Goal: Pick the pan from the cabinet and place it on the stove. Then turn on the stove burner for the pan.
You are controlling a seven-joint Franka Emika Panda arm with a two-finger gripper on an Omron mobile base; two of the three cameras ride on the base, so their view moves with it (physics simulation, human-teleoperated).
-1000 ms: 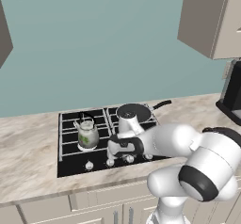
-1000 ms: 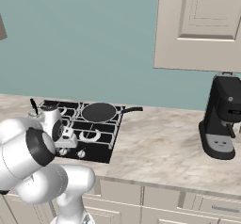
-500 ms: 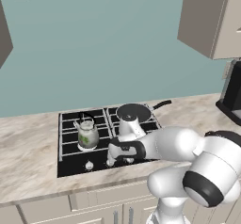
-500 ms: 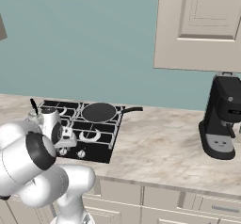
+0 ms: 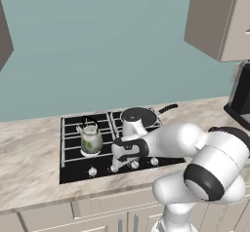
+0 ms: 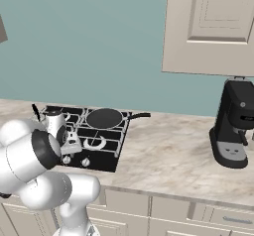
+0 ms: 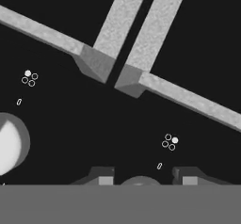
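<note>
Pan (image 5: 138,116) is sitting on the back right burner of the stove (image 5: 73,170), handle sticking out to the right over the tabletop (image 5: 29,177), so the placing half of the job looks done and what's left is the burner. That explains why the arm is folded down so low at the front edge: the end effector (image 5: 117,166) is right at the knob row, pointing down at the black cooktop. In the hand view the two finger tips (image 7: 104,177) stand either side of a rounded knob (image 7: 140,181) at the bottom edge, with a fairly narrow gap between them. I can't tell if they're actually pinching it yet or just bracketing it. My guess is it's lining up for a twist.

One thing to watch: the little glass kettle (image 5: 91,139) sits on the front left burner just behind the hand, close to the wrist. The wall cabinet (image 6: 211,27) is up on the right, door closed.
</note>
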